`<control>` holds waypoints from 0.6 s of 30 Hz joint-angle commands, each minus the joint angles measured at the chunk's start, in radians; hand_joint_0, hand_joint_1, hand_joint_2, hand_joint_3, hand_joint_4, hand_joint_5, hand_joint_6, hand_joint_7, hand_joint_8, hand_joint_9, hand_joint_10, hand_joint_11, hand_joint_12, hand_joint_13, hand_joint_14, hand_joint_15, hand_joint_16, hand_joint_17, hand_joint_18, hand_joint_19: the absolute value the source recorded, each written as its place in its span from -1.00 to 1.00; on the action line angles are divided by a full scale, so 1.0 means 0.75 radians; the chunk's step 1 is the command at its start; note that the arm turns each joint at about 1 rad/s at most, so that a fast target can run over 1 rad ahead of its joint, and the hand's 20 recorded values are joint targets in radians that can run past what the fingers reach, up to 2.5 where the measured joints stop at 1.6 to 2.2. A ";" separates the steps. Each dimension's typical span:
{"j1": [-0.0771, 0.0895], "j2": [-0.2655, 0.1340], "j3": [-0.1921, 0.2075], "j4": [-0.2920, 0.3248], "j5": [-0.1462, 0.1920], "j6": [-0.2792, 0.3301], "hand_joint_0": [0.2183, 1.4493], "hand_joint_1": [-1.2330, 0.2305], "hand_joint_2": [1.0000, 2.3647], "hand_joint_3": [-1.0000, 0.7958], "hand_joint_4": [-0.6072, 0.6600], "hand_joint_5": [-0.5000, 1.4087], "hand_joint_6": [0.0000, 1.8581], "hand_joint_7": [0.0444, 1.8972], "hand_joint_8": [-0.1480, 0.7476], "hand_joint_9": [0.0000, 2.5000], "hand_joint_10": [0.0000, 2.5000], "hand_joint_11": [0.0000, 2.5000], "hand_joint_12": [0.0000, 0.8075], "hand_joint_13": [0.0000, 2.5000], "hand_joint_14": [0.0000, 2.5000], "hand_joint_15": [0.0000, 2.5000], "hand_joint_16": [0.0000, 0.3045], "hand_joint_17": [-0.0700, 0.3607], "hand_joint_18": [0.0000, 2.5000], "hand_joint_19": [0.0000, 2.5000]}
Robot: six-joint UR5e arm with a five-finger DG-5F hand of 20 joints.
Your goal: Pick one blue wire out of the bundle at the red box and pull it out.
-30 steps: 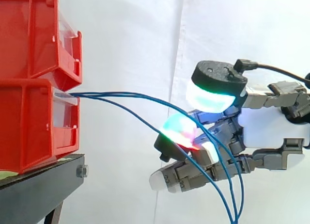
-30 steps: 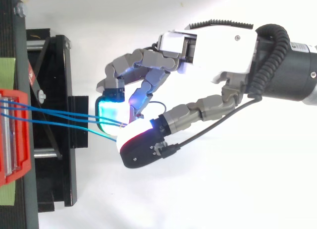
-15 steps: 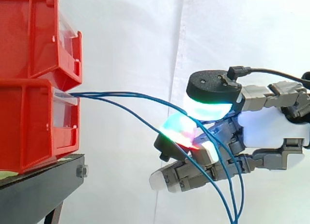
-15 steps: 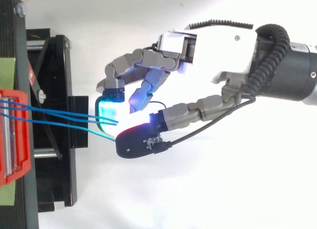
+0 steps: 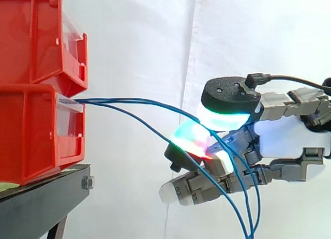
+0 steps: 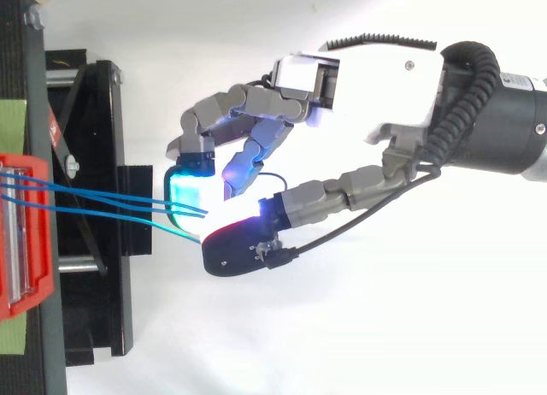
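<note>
Blue wires (image 5: 155, 101) sag nearest the side camera, crossing in front of the hand's lower fingers and dropping past the bottom edge. Behind them the hand (image 5: 289, 138) is curled closed on the bundle. Its thumb pad (image 5: 225, 117) bears down from above and a green-and-red glowing fingertip (image 5: 190, 138) pushes up from below. How many strands are pinched cannot be told, and from above the thumb hides the pinch. The wires lead left into the lower red bin (image 5: 31, 130), well apart from the hand. It sits beneath an upper red bin (image 5: 31, 37) on a black stand (image 5: 41, 205). Farthest back hangs the white curtain (image 5: 139, 42).
</note>
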 commanded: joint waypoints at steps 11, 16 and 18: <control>0.000 0.000 -0.001 0.000 0.000 0.002 -0.43 -0.42 -0.99 0.12 0.69 -0.56 -0.31 0.50 0.05 -0.27 -0.99 -0.51 0.13 -0.76 -1.00 -0.94 -0.48 0.15 -0.77 -0.84; 0.000 0.002 0.001 0.000 0.000 0.002 -0.42 -0.38 -0.99 0.13 0.75 -0.54 -0.39 0.57 0.05 -0.24 -0.98 -0.52 0.13 -0.75 -1.00 -0.93 -0.48 0.16 -0.77 -0.84; -0.002 0.000 0.001 0.000 0.000 0.002 -0.40 -0.38 -0.99 0.12 0.72 -0.54 -0.40 0.59 0.05 -0.24 -0.98 -0.50 0.12 -0.75 -1.00 -0.94 -0.49 0.14 -0.77 -0.85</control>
